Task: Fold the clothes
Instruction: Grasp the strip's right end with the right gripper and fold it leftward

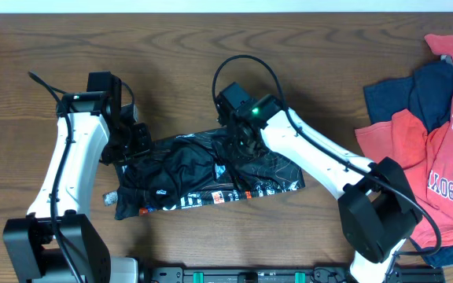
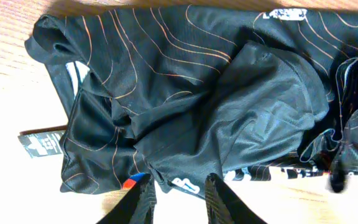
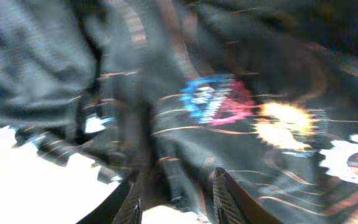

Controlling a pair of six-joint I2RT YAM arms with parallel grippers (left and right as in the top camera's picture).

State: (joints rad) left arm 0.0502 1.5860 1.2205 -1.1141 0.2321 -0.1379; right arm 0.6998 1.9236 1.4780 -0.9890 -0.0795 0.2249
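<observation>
The black jersey with thin orange lines lies crumpled on the wooden table at the centre. My left gripper is at its left end. In the left wrist view the fingers are open, and the jersey's hem reaches just between the tips. My right gripper is low over the jersey's upper middle. The right wrist view is blurred: the fingers stand apart with a fold of jersey between them. A red T-shirt and a navy T-shirt lie heaped at the right.
A small black hang tag sticks out from the jersey's edge onto the table. The heap of T-shirts runs off the right edge of the overhead view. Both arm bases stand at the front edge.
</observation>
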